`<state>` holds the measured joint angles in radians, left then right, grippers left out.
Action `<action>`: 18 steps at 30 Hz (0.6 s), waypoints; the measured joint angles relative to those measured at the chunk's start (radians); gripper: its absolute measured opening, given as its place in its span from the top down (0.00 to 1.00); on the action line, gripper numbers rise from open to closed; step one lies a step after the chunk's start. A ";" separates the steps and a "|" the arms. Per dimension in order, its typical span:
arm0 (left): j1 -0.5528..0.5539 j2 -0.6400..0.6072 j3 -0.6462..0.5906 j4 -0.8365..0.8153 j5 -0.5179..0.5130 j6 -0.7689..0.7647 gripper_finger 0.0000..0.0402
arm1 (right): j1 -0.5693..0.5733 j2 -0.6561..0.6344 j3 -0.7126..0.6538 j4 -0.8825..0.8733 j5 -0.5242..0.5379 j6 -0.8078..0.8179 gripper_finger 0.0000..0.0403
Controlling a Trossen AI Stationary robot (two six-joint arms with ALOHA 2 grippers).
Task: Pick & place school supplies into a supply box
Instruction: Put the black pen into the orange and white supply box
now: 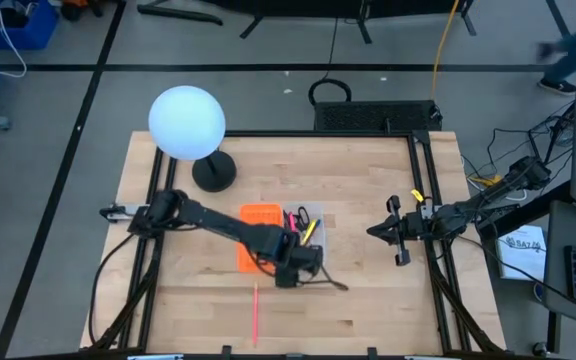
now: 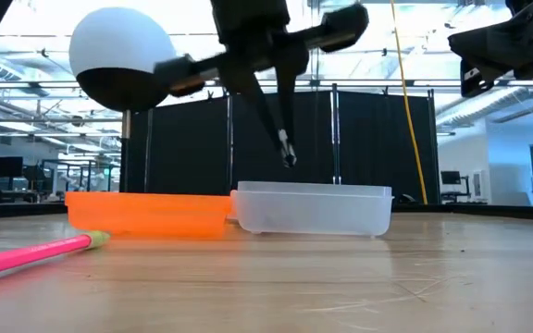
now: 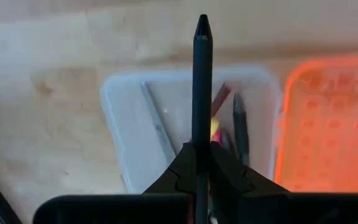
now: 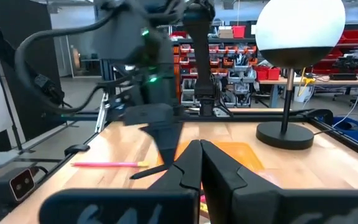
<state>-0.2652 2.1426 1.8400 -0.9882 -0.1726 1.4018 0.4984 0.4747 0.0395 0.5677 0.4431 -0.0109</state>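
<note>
L gripper (image 3: 202, 167): fingers clamped on black pen (image 3: 202, 87), which sticks out past the tips, above the clear half.
Supply box (image 2: 313, 209): clear half under L fingertips, w/ pens already inside; orange half (image 2: 148, 213) attached beside it.
Pink pencil (image 1: 254, 312): on table, apart from L fingers, outside box.
R gripper (image 4: 200, 163): fingers pressed together, holding nothing, well off to the box's side.
Globe lamp (image 1: 190, 128): beyond box.

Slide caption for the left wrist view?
Left gripper holding a black pen above the clear plastic case beside its orange perforated half.
</note>
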 joint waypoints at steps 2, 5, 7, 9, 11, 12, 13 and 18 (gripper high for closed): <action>0.030 0.000 0.000 0.002 0.007 0.023 0.94 | 0.000 0.000 0.000 -0.013 0.000 0.000 1.00; 0.078 0.000 0.000 -0.008 0.041 0.031 0.94 | 0.000 0.000 0.000 -0.030 0.000 0.000 1.00; 0.109 -0.002 -0.010 -0.008 0.059 0.049 0.94 | 0.000 0.000 0.000 -0.035 0.000 0.000 1.00; 0.138 -0.002 -0.026 -0.010 0.065 0.074 0.94 | 0.000 0.000 0.000 -0.043 0.000 0.000 1.00; 0.166 -0.002 -0.041 -0.011 0.068 0.079 0.94 | 0.000 0.000 0.000 -0.050 0.000 0.000 1.00; 0.179 -0.002 -0.050 -0.009 0.072 0.082 0.94 | 0.000 0.000 0.000 -0.052 0.001 -0.003 1.00; 0.191 -0.002 -0.062 -0.008 0.075 0.089 0.94 | 0.000 0.000 0.000 -0.053 0.000 -0.010 1.00; 0.233 -0.002 -0.129 -0.008 0.079 0.126 0.94 | 0.000 0.000 0.000 -0.056 0.001 -0.087 1.00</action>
<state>-0.0322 2.1407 1.7111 -0.9958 -0.0940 1.5280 0.4984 0.4747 0.0392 0.5114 0.4438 -0.0981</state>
